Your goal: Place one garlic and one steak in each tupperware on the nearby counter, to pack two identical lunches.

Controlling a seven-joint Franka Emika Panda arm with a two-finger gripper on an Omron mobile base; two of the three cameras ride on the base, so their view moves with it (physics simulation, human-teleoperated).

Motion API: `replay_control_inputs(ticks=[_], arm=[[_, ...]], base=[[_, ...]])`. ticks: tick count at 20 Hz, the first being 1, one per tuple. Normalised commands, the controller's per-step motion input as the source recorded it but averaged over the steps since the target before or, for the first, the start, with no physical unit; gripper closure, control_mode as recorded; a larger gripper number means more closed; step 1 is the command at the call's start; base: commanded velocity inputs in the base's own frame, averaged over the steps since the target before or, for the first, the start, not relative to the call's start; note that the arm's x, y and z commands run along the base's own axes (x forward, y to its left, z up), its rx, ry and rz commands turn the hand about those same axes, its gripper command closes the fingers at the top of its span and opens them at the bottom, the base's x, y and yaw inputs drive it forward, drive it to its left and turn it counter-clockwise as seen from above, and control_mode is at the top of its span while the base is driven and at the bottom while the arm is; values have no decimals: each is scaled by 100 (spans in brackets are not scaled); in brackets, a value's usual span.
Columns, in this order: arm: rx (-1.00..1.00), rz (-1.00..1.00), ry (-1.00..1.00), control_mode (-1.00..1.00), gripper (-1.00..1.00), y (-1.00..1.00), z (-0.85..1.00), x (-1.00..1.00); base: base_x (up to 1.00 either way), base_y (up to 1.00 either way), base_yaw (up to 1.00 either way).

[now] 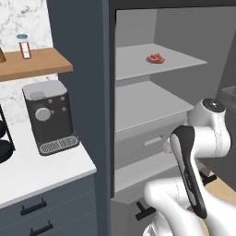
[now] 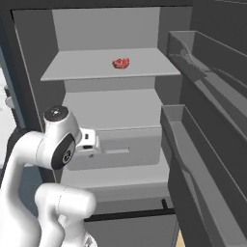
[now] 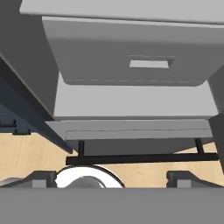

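Open fridge dominates both base views: grey interior w/ upper shelf, a second shelf below, then a closed drawer w/ a slot handle, then a lower ledge. Fridge door is swung out on the right of the right base view, its bins running along that side & closing off room there; the front edge of the near bin is cut by the frame bottom. Left of the fridge, a tall dark panel walls off the counter.

Counter edge ends right at that panel; only a short stretch shows (rest cut off at the left frame edge). On it sits a dark coffee machine, near the back wall, w/ open white top in front. A wooden wall shelf above holds a small jar. Cabinet fronts below have black bar handles.

Steak lies alone on the upper shelf, around the middle, w/ open shelf all around it. Too small to tell more than a red lump.

Gripper points low at the drawer front & the floor strip under the fridge; fingertips stand wide apart, nothing between them. A black bar crosses just above the tips.
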Motion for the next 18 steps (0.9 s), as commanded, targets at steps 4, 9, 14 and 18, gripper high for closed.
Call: replay_control_inputs(ticks=[4, 9, 14, 18], arm=[[-4, 7, -38, -100, -100, -2, 53, 3], [-3, 3, -23, -100, -100, 0, 89, 7], [0, -2, -3, -100, -100, 0, 100, 43], [15, -10, 7, -100, -100, -10, 68, 21]], base=[[0, 0, 0], [0, 0, 0], [0, 0, 0], [0, 0, 0]])
